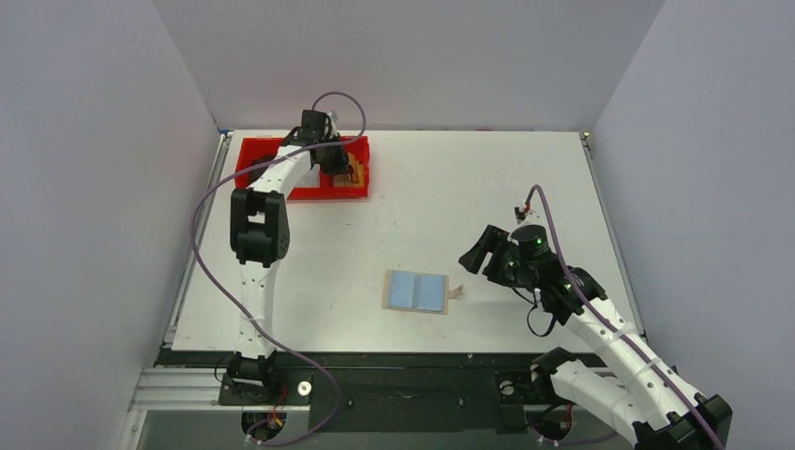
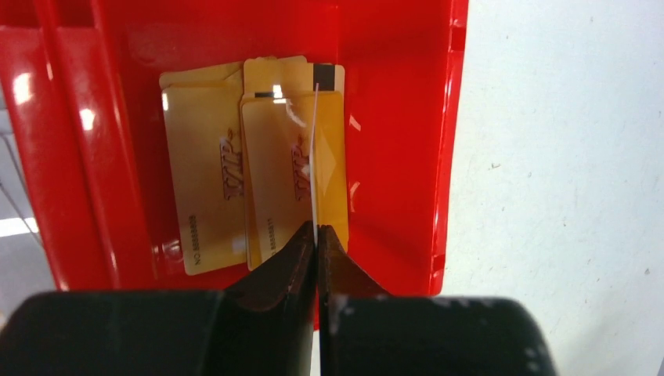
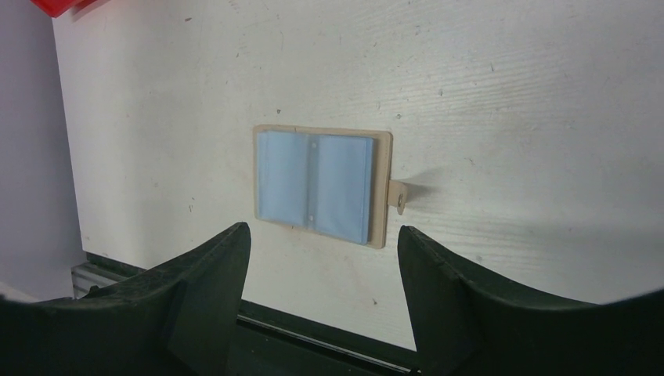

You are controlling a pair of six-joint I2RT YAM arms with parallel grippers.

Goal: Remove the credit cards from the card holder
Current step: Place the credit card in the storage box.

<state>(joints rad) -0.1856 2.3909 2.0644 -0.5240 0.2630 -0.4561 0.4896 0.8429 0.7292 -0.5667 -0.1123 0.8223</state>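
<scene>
Left end effector clamps a card above credit cards lying in the red tray beneath it; right end effector, open, hovers over the seemingly emptied card holder.

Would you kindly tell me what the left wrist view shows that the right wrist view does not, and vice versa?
Only the left wrist view: gold credit cards lying in a compartment of the red tray, and the left end effector shut on another card, seen edge-on. Only the right wrist view: the card holder lying open on the table, with the open right end effector aimed at it. Both: the white table and part of the red tray.
</scene>
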